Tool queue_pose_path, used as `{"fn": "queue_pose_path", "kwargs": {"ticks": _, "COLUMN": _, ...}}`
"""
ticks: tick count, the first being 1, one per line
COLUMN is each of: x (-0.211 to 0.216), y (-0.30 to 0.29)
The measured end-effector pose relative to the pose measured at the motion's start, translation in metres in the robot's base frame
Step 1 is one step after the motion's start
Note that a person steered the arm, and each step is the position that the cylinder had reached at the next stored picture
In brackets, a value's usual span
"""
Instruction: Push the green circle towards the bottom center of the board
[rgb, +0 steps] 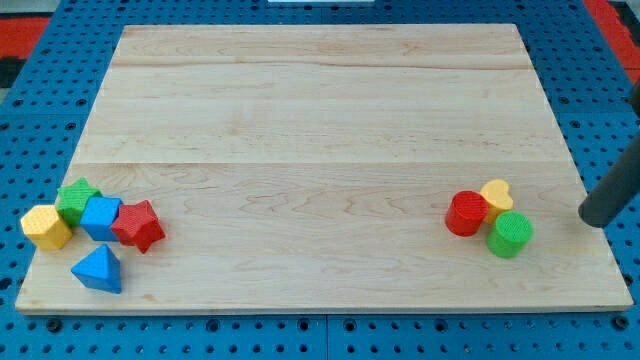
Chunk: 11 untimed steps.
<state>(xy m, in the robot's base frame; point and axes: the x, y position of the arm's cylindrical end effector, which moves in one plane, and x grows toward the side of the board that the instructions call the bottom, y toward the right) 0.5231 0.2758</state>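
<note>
My tip (592, 218) stands at the view's right edge of the tabletop (320, 120), apart from every block; this reads as the approach step, with no contact made yet. The end effector is a bare dark rod with nothing to open or close, so it is neither clenched nor grasping anything — it can only shove.

The green circle (510, 234) lies near my tip, to the view's left of it and slightly toward the view's bottom; it is the nearest block to the rod. It touches the yellow heart (497, 195), which sits just toward the view's top from it, and the red cylinder (466, 213) sits beside both, farther from my tip.

The bottom centre lies well off to the view's left of the green circle; my judgement is that the next move calls for coming in on its right, a shade toward the top, then pushing leftward and slightly down — keeping clear of the red cylinder, which could get swept along.

Far from my tip, at the view's left, cluster a yellow hexagon (45, 227), a green block (76, 200), a blue cube (101, 217), a red star (139, 224) and a blue triangle (98, 269).

The blocks look like smooth, matte moulded pieces; the tabletop is pale planked wood with fine grain, resting on a blue perforated base (600, 60).
</note>
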Motion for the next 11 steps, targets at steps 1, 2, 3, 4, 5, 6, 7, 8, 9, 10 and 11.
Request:
{"fn": "queue_pose_path", "kwargs": {"ticks": 1, "x": 0.000, "y": -0.044}}
{"fn": "queue_pose_path", "kwargs": {"ticks": 2, "x": 0.003, "y": -0.060}}
{"fn": "queue_pose_path", "kwargs": {"ticks": 3, "x": 0.018, "y": -0.069}}
{"fn": "queue_pose_path", "kwargs": {"ticks": 4, "x": 0.028, "y": -0.069}}
{"fn": "queue_pose_path", "kwargs": {"ticks": 5, "x": 0.032, "y": -0.071}}
{"fn": "queue_pose_path", "kwargs": {"ticks": 6, "x": 0.035, "y": -0.097}}
{"fn": "queue_pose_path", "kwargs": {"ticks": 7, "x": 0.038, "y": -0.111}}
{"fn": "queue_pose_path", "kwargs": {"ticks": 8, "x": 0.038, "y": -0.123}}
{"fn": "queue_pose_path", "kwargs": {"ticks": 9, "x": 0.038, "y": -0.147}}
{"fn": "queue_pose_path", "kwargs": {"ticks": 10, "x": 0.038, "y": -0.186}}
{"fn": "queue_pose_path", "kwargs": {"ticks": 11, "x": 0.038, "y": -0.239}}
